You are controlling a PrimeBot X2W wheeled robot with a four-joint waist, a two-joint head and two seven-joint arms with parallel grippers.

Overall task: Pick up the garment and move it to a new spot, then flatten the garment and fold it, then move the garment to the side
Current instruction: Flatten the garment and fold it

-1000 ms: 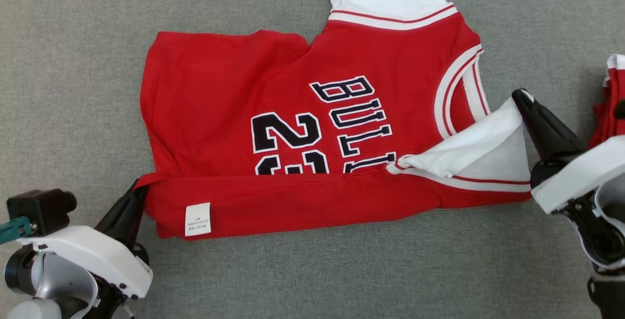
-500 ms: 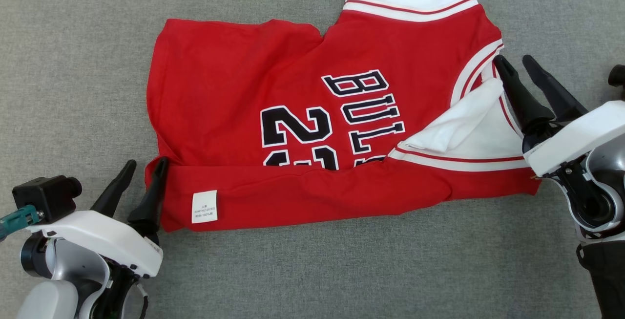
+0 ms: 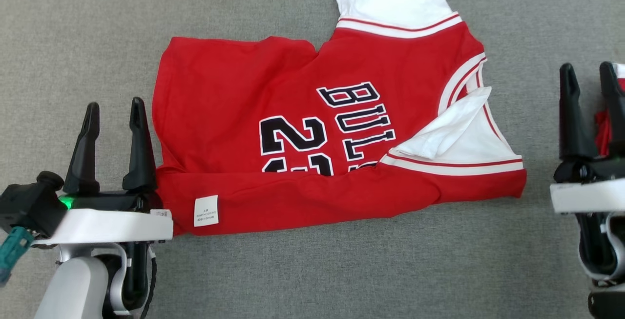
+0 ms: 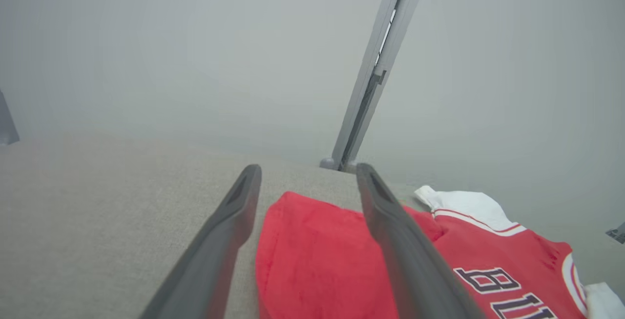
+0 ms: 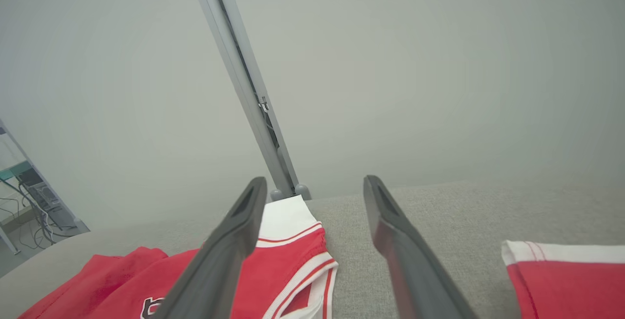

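Red basketball jersey [image 3: 312, 128] lying folded on grey fabric surface [image 3: 293, 270]; both grippers empty.
Left gripper [image 3: 114, 104]: just beside the jersey's hem end, fingers spread. Right gripper [image 3: 586, 66]: near the jersey's collar end, fingers spread. Jersey's near edge is folded over, white label [image 3: 205, 210] facing up. Second red garment [image 5: 566, 285] lies apart from the jersey, past its collar end.

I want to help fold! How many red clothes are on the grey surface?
2. The red-and-white basketball jersey lies spread mid-surface; a second red-and-white fabric garment lies at the far right, partly cut off. More could lie out of frame.
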